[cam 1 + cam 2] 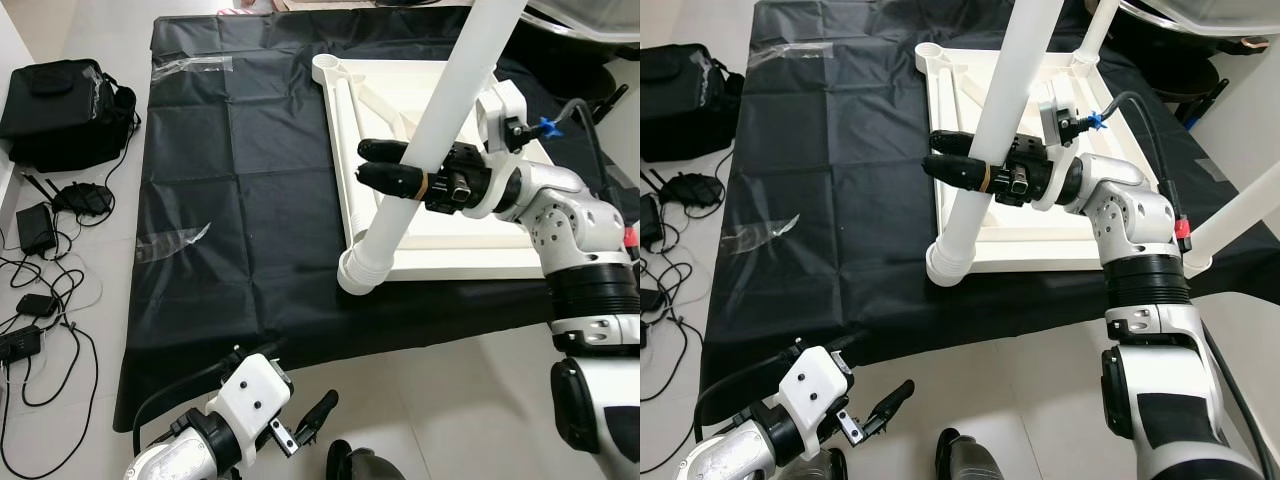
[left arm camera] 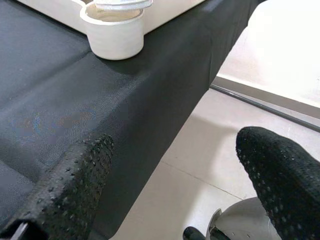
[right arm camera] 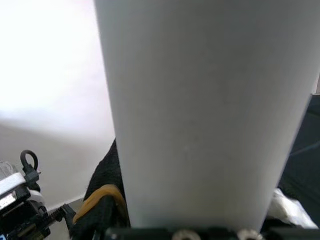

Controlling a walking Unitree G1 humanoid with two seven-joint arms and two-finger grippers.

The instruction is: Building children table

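A white tabletop [image 1: 450, 235] lay upside down on a black sheet [image 1: 240, 200] spread over a table [image 1: 60, 400]. At its near left corner a white round socket [image 1: 358, 272] stood just below the lower end of a long white table leg [image 1: 440, 130], which rose tilted up and to the right out of the top of the head views. The right claw [image 1: 385, 165] reached in from the right and pinched this leg about midway up its visible length, its two black fingers [image 1: 395, 180] pressed on either side of the tube; a tan band wrapped one finger. In the right wrist view the leg's pale surface stood just before the camera.

The left claw [image 1: 310, 420] hung low near the front edge of the sheet, above bare floor, its black fingers [image 2: 75, 185] spread apart and holding nothing. Its wrist view looked across the sheet toward the socket.

To the left of the sheet, a black bag [image 1: 65, 105] and a tangle of cables [image 1: 45, 300] lay on the floor.
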